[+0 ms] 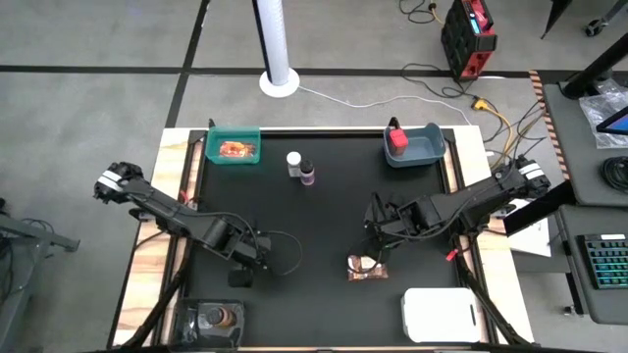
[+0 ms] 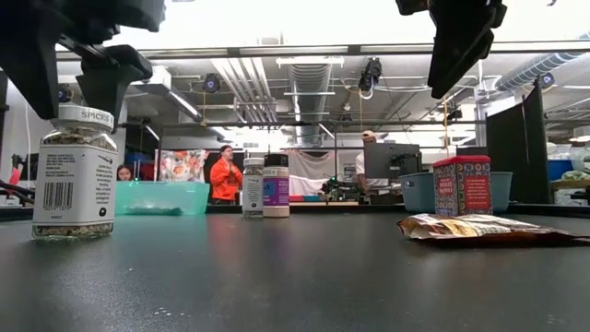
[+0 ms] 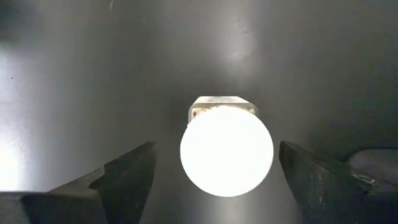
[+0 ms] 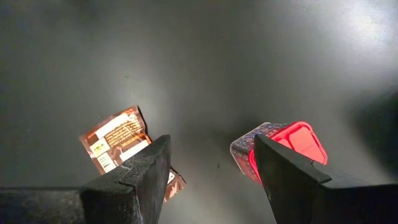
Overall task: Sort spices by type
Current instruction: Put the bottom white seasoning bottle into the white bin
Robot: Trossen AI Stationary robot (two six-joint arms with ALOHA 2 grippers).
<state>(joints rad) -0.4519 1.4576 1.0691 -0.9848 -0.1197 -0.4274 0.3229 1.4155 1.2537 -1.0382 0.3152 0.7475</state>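
A white-capped spice bottle (image 2: 74, 171) stands on its base near the table's near left. My left gripper (image 3: 216, 146) hangs open straight above it, one finger on each side of the round cap (image 3: 227, 151), with a gap on both sides. My right gripper (image 4: 211, 140) is open over the table's middle right (image 1: 378, 224), above a red-lidded boxy container (image 4: 280, 146) standing upright. A brown flat packet (image 4: 118, 140) lies flat beside it (image 1: 368, 267). Two more bottles (image 1: 293, 160) (image 1: 307, 175) stand near the far edge.
The teal bin (image 1: 234, 147) at the far left holds an orange packet. The blue-grey bin (image 1: 424, 147) at the far right holds a red box (image 1: 396, 138). A clear tray (image 1: 216, 319) with a jar sits near left, a white tray (image 1: 439, 314) near right. People show beyond the table.
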